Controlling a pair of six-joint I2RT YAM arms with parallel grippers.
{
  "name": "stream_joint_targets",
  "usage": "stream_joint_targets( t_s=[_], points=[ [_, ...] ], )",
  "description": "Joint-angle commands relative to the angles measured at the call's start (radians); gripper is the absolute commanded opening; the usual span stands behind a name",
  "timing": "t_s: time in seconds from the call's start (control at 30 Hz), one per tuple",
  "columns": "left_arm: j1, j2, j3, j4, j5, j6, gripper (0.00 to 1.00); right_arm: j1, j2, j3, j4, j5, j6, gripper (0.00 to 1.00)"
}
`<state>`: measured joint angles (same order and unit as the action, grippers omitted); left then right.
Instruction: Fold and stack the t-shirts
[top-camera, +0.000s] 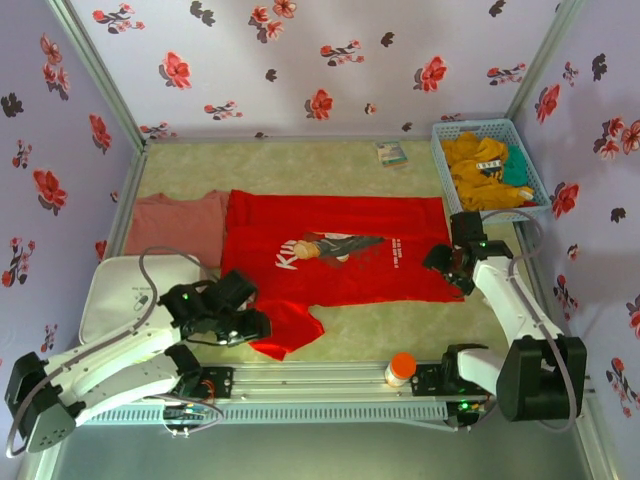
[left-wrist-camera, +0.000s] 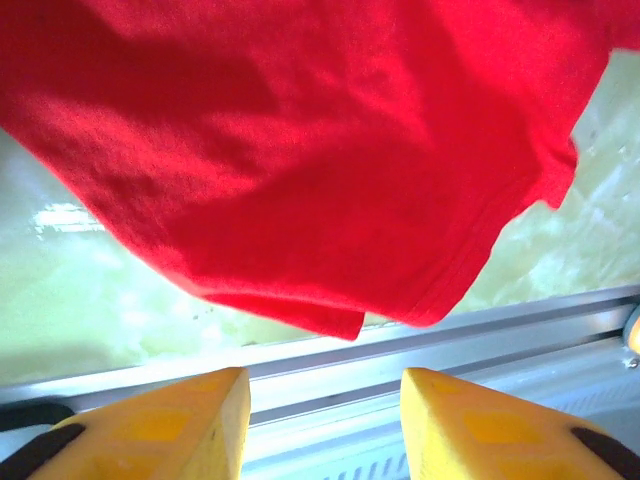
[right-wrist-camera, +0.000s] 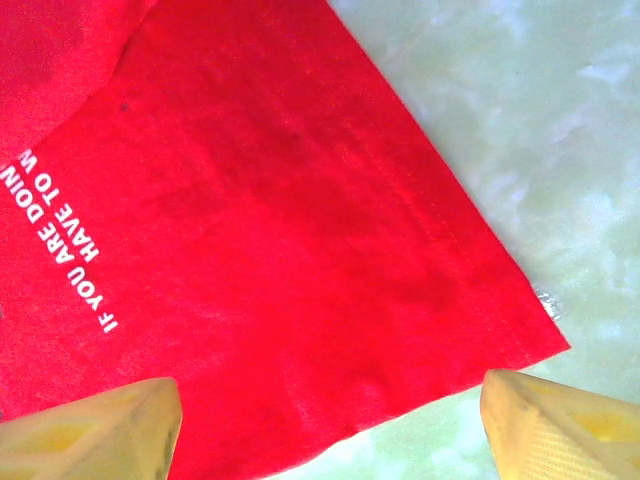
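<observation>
Open left pincer and open right pincer hover at the red t-shirt edges, apparently not touching; shallow grips could slip.

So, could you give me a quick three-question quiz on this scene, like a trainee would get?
1. True or false: the red t-shirt lies on the table with its print facing up.
2. Where is the pink t-shirt? A) folded on top of the red one B) flat on the table, along the red one's left side C) hanging off the table's near edge
3. Fill in: the left gripper and the right gripper both have their jaws ____.
Key: 1 true; 2 B; 3 open.
</observation>
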<state>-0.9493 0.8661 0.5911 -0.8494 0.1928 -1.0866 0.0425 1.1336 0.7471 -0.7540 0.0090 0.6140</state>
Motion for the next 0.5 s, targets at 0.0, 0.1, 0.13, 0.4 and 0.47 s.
stream_joint_targets(
  t_s=[0.0,0.1,0.13,0.4,0.47],
  points=[
    [-0.084,0.01,-0.045,0.045,-0.051,-0.121,0.42,-0.023,-0.012,-0.012,-0.02,0.018,0.009,0.79],
    [-0.166,0.075,-0.059,0.126,-0.069,-0.167,0.42,-0.033,0.003,-0.018,-0.019,0.008,-0.001,0.79],
    [-0.19,0.104,-0.056,0.144,-0.081,-0.173,0.42,-0.034,0.006,-0.022,-0.019,0.007,-0.001,0.79],
    [-0.247,0.36,0.029,0.182,-0.132,-0.148,0.51,-0.039,0.004,-0.022,-0.021,0.017,0.0,0.79],
    [-0.247,0.403,0.047,0.182,-0.132,-0.136,0.51,-0.041,0.01,-0.029,-0.024,0.028,0.006,0.79]
  ],
)
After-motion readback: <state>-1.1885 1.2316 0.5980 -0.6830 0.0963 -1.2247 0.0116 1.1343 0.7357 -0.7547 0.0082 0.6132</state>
